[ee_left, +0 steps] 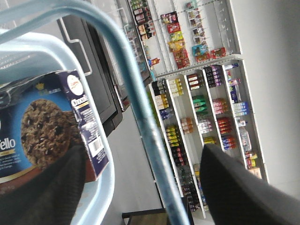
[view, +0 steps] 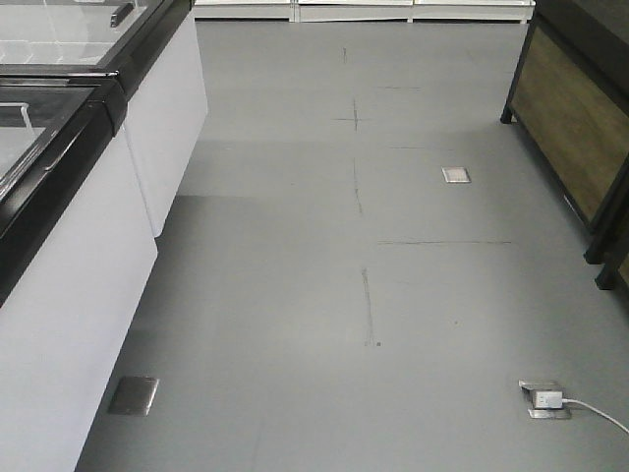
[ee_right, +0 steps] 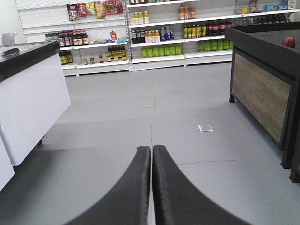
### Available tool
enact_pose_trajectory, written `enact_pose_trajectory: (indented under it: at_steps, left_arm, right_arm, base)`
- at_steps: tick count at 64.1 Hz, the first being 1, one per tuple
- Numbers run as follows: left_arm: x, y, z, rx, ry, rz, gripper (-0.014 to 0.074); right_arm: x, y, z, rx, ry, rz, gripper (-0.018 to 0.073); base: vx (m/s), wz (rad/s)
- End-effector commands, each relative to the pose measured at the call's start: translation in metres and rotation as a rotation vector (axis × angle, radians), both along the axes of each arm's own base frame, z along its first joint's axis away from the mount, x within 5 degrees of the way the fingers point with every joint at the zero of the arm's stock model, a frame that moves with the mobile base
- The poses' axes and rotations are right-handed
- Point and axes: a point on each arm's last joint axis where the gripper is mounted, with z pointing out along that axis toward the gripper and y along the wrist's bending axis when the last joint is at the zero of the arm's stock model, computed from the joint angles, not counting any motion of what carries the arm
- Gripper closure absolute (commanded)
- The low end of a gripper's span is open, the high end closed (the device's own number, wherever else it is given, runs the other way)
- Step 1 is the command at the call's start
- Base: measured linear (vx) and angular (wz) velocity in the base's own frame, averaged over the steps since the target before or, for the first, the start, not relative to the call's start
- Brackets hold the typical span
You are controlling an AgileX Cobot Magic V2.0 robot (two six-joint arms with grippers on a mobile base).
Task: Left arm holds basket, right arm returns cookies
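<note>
None of the returning is happening yet: the cookies [ee_left: 42, 131] are sitting inside the basket [ee_left: 105, 187], barcode end pointing at its rim, long axis seemingly running along the lettering. The left gripper [ee_left: 140, 159] is standing spread around the handle [ee_left: 136, 93]; the right gripper [ee_right: 151, 150] is hanging pressed together, empty.

Bright, even shop light; soft floor [view: 393, 295] shadows; close basket [ee_left: 150, 126] handle blurred.
</note>
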Motion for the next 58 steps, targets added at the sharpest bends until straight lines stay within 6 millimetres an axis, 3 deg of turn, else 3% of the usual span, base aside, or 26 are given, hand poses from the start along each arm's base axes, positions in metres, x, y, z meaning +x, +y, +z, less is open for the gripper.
enact_pose_trajectory:
  at_steps: [1,26,33,39,53,58]
  left_arm:
    - [0.0,-0.001,0.02,-0.004,-0.116,-0.017,0.01]
    - [0.017,0.018,0.033,0.041,-0.162,-0.09,0.0101]
    - [0.022,0.018,0.032,0.038,-0.162,-0.104,0.0136]
    - [0.024,0.018,0.03,0.032,-0.164,-0.119,0.0221]
    - [0.023,0.015,0.031,0.033,-0.174,-0.146,0.0591]
    - [0.023,0.013,0.034,0.042,-0.178,-0.149,0.0605]
  right_arm:
    - [-0.001,0.0,0.006,-0.012,-0.083,0.003,0.0567]
    - [-0.001,0.0,0.006,-0.012,-0.083,0.003,0.0567]
    - [-0.001,0.0,0.006,-0.012,-0.083,0.002,0.0567]
    - [-0.001,0.0,0.006,-0.012,-0.083,0.002,0.0567]
    - [-0.001,0.0,0.006,-0.012,-0.083,0.002,0.0567]
    - [-0.001,0.0,0.006,-0.012,-0.083,0.002,0.0567]
  base:
    - [0.0,0.0]
    - [0.0,0.0]
    - [0.0,0.0]
    - [0.0,0.0]
    - [0.0,0.0]
    - [0.0,0.0]
